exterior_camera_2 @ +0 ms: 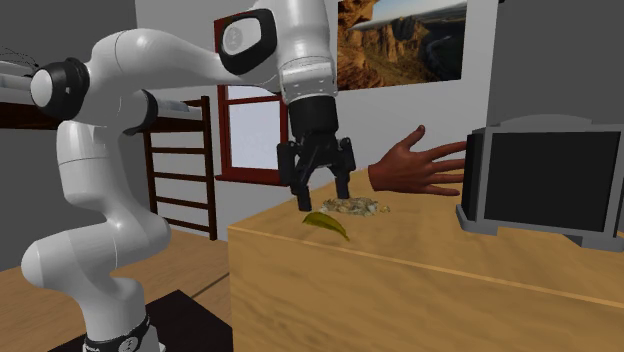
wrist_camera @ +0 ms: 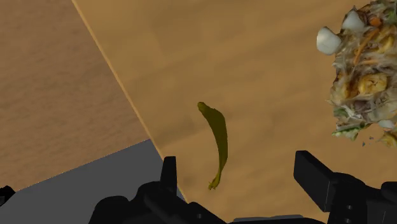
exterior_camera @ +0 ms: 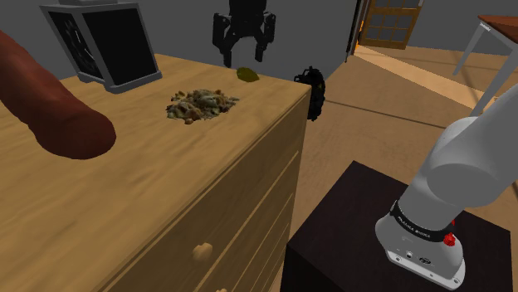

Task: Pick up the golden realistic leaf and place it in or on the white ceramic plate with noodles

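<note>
Progress, shoulder view?
— None yet: leaf [exterior_camera: 246, 74] lies upper centre on the worktop [exterior_camera: 166, 182], with the hand [exterior_camera: 243, 46] spread empty above it and the noodle heap [exterior_camera: 202, 104] near.
Second exterior view?
— Centre frame, hand hovering over leaf.
Wrist view?
— Leaf [wrist_camera: 217, 140] between parted fingers [wrist_camera: 315, 175], untouched. Grasping and placing remain.

The dresser top [exterior_camera: 166, 191] looked like pale wood with a fine grain, matt. The leaf [wrist_camera: 218, 140] was smooth, olive-gold, with a faint sheen. The heap of noodles [wrist_camera: 362, 70] looked rough and lumpy. The gripper [wrist_camera: 236, 167] was matt black, the arm [exterior_camera_2: 130, 60] glossy white.
</note>
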Robot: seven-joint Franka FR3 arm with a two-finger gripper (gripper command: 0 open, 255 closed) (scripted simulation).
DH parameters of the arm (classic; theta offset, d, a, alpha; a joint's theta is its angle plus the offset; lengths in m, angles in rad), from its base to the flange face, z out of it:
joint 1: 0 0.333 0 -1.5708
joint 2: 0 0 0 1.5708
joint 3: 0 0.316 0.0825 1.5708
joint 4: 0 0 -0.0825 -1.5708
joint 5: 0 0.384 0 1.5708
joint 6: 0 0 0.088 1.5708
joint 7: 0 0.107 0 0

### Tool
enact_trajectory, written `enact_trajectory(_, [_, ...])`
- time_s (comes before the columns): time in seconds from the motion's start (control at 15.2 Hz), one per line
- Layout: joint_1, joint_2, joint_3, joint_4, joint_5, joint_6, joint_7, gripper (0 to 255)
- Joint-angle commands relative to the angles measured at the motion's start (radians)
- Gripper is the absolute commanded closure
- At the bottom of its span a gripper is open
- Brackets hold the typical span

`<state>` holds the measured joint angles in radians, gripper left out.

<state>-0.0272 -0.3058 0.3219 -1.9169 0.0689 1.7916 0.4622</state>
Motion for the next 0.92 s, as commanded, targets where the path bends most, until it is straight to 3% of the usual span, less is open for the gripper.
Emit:
enact_trajectory(0.0, [0.002, -0.028, 0.007, -0.052, -0.011, 0.061, 0.008, 0])
enact_trajectory(0.33, [0.002, -0.017, 0.012, -0.116, -0.013, 0.136, 0.010, 0])
enact_trajectory(0.86, [0.002, -0.017, 0.012, -0.116, -0.013, 0.135, 0.010, 0])
